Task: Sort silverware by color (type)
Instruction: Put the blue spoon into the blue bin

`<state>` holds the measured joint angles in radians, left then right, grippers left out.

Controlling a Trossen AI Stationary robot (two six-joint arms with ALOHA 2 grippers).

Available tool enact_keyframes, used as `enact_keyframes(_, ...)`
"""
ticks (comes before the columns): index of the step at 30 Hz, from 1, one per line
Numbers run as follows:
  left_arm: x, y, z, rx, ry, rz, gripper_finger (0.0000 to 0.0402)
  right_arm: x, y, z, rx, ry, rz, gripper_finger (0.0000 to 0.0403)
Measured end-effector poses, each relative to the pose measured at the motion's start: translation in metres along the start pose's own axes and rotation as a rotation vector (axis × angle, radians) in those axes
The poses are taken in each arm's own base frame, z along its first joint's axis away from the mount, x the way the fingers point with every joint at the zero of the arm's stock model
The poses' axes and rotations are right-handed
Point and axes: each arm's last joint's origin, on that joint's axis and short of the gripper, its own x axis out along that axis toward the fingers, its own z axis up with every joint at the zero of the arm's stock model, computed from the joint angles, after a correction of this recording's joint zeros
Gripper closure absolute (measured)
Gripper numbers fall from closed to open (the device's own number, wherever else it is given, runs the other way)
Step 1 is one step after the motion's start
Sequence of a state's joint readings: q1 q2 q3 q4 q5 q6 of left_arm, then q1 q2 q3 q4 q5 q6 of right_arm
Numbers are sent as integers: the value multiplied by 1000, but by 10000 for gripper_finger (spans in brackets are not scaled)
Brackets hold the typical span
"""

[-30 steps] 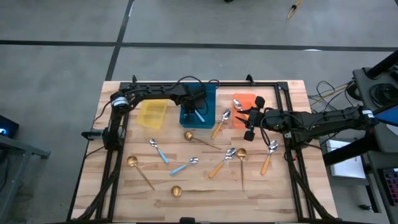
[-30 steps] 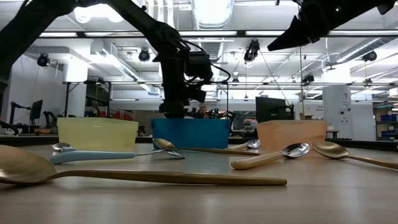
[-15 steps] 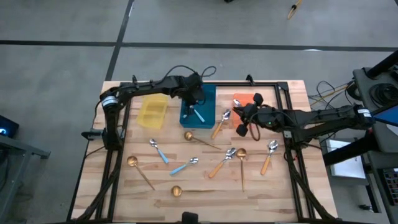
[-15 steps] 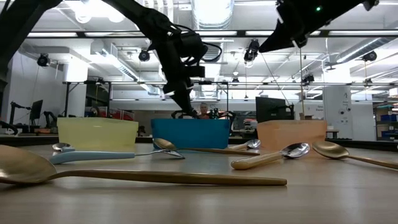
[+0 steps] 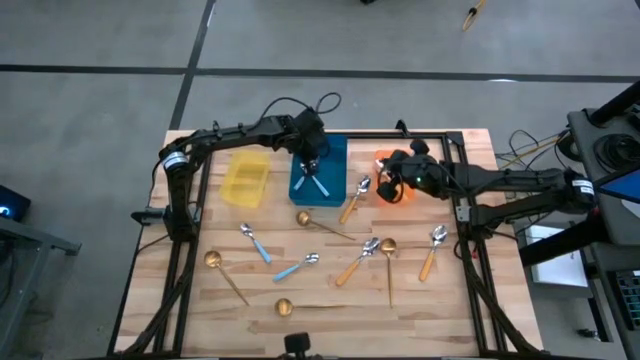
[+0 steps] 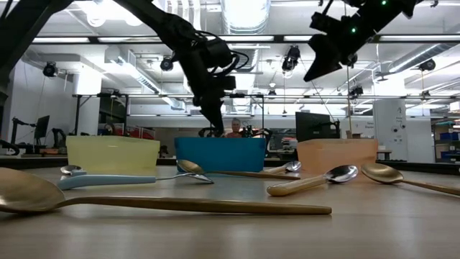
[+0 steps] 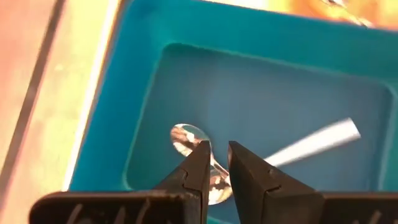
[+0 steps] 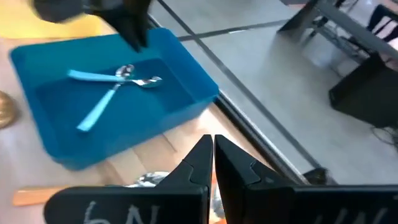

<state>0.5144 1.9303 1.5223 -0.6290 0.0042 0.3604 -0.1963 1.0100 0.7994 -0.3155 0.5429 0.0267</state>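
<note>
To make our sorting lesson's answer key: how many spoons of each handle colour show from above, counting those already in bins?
Blue-handled spoons: 4
Orange-handled spoons: 4
Gold spoons: 4
Total in view: 12

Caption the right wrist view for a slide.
Right tool shut and empty, facing the blue bin holding two crossed blue-handled spoons.

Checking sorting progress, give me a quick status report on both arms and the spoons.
Left gripper over blue bin, empty. Right gripper shut, over orange bin. Two blue-handled spoons binned. Nothing blocking.
</note>
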Motion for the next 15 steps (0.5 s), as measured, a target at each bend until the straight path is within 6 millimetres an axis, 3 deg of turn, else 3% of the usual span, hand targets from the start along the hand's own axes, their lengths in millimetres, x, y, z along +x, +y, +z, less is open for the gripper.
enact_keyframes(5,0,12,-4,128,-50,-92,363,9,-16,-2,-24,31,-61,394)
enact_keyframes(10,-2,41,-13,47,-116,-120,351,18,-31,-7,8,55,-10,394)
enact_keyframes(15,7,50,-18,12,-131,-149,312,30,-38,-11,20,58,5,394)
